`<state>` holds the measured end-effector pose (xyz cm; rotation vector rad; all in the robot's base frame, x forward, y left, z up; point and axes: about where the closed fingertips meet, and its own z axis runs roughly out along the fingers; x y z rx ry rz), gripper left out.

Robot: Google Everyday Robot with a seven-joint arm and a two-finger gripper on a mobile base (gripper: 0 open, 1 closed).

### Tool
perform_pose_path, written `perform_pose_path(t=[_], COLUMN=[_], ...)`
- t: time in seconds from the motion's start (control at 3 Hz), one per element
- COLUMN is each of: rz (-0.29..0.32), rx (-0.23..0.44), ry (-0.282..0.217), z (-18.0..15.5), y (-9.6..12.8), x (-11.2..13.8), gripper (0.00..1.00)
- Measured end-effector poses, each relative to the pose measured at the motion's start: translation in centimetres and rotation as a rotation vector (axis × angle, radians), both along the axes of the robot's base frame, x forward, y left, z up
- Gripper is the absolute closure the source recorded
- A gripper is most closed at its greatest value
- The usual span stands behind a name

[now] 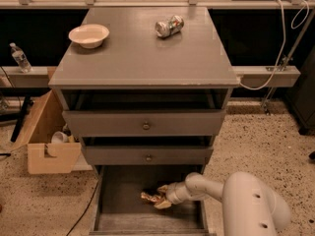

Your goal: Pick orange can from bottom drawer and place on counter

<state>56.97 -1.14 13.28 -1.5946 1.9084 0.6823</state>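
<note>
Reaching into the bottom drawer [117,201] from its right side, the gripper [161,196] is low over the middle of the drawer floor. Its fingers [163,205] stand apart, not clenched. The orange can [149,197] lies on its side on the drawer floor, its right end between the fingertips. The counter [142,58], high above this drawer, carries a silver can [169,25] and a bowl [89,35]
</note>
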Motion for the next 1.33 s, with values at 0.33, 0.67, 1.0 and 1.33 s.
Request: perform_pose_path(t=[0.33,0.67,1.0,1.33], rz=[0.009,0.070,0.137,0.177], rx=[0.047,0.113,0.154,0.169], ry=[-0.034,-0.095,-0.156,-0.153], z=[2.3,8.3,15.0,16.7], y=[-0.4,-3.2,-7.6,-8.4], x=[-0.8,-3.0,-4.8,-5.7], gripper=[0.80,0.99,1.00,1.00])
